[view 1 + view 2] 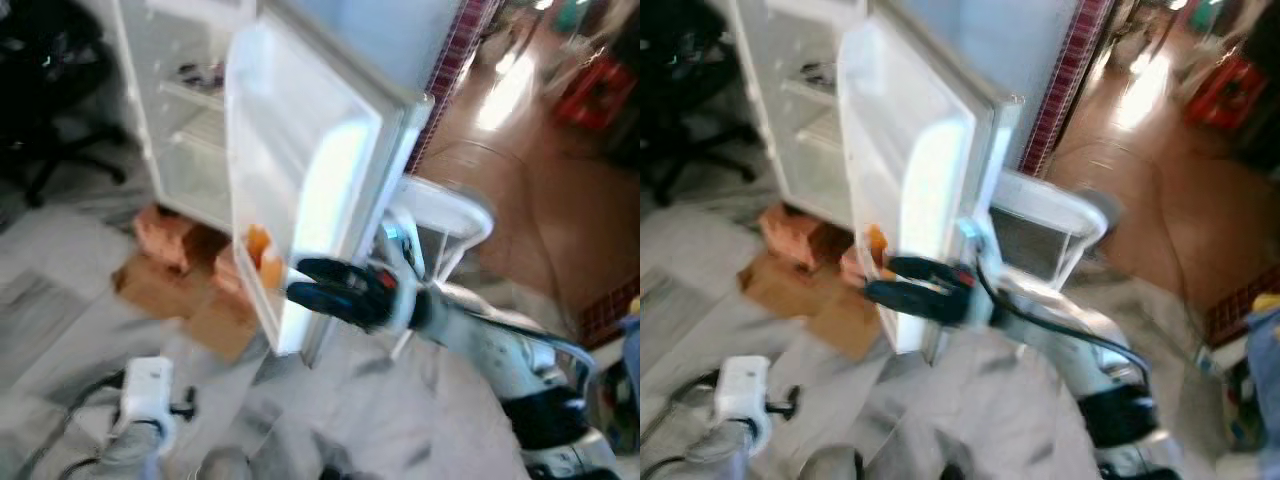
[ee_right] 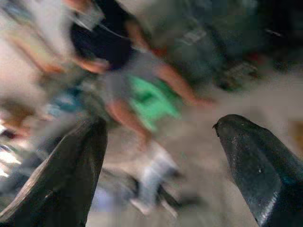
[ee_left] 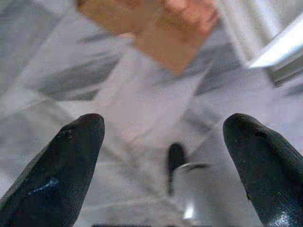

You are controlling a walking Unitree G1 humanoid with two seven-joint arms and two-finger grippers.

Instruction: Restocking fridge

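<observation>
A white fridge (image 1: pixel 190 130) stands open, its door (image 1: pixel 300 170) swung out toward me. Something orange (image 1: pixel 262 255) sits low in the door's shelf. My right gripper (image 1: pixel 297 280) reaches in from the right and is at the door's lower edge, close to the orange thing; whether it touches is unclear. Its black fingers (image 2: pixel 71 165) stand apart in the right wrist view, with nothing between them. My left arm hangs low at the left, and the left gripper (image 3: pixel 163 137) is open over the grey floor.
Brown cardboard (image 1: pixel 190 290) and reddish blocks (image 1: pixel 165 235) lie under the fridge. A black office chair (image 1: pixel 50 90) stands at the far left, a white frame (image 1: pixel 440 215) right of the door, a red crate (image 1: pixel 600 85) far right. A blurred person (image 2: pixel 137 71) sits in the right wrist view.
</observation>
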